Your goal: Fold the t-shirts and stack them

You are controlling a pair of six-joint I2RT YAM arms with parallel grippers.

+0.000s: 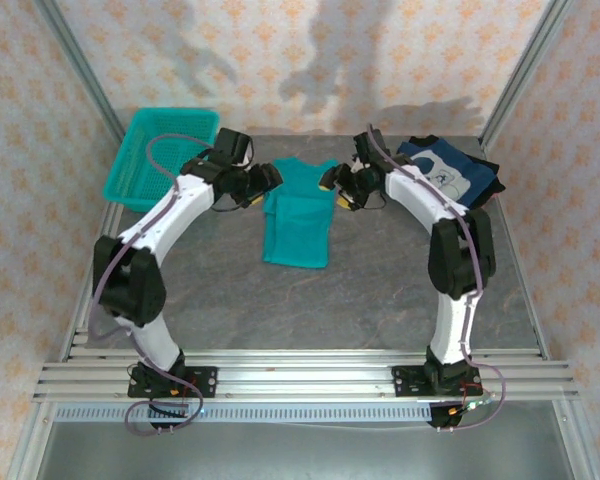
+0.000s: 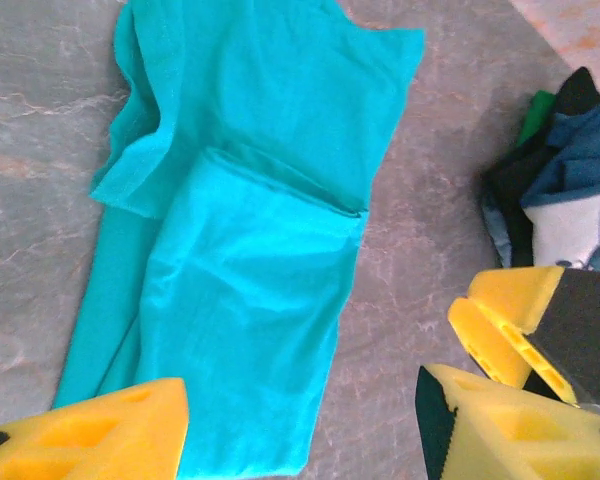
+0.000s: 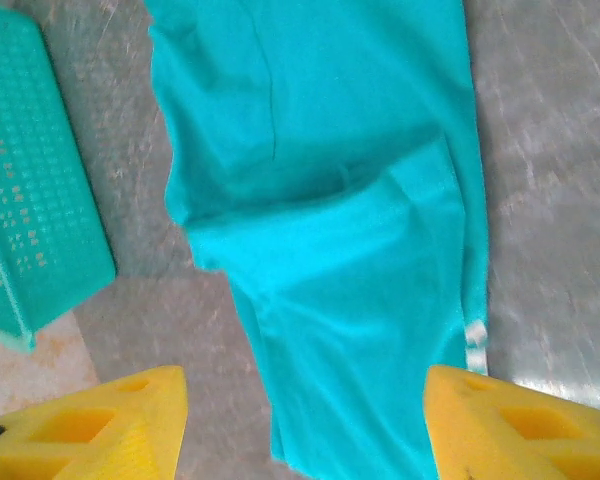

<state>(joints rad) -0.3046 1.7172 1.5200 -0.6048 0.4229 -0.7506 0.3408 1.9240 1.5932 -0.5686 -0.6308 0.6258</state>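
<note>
My left gripper (image 1: 268,180) and right gripper (image 1: 332,186) hang empty, jaws apart, over the teal shirt (image 1: 298,215) mid-table, whose sides look folded in. Next, I judge: pinch its near corners, fold farward, then stack it with the navy shirt (image 1: 450,172) far right.

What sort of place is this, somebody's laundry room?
More likely a robot test booth: white-and-black left robot arm and right robot arm bolted to an aluminium rail frame, patterned wall panels boxing in a grey stone-look table, a teal cloth t-shirt laid out on it.
</note>
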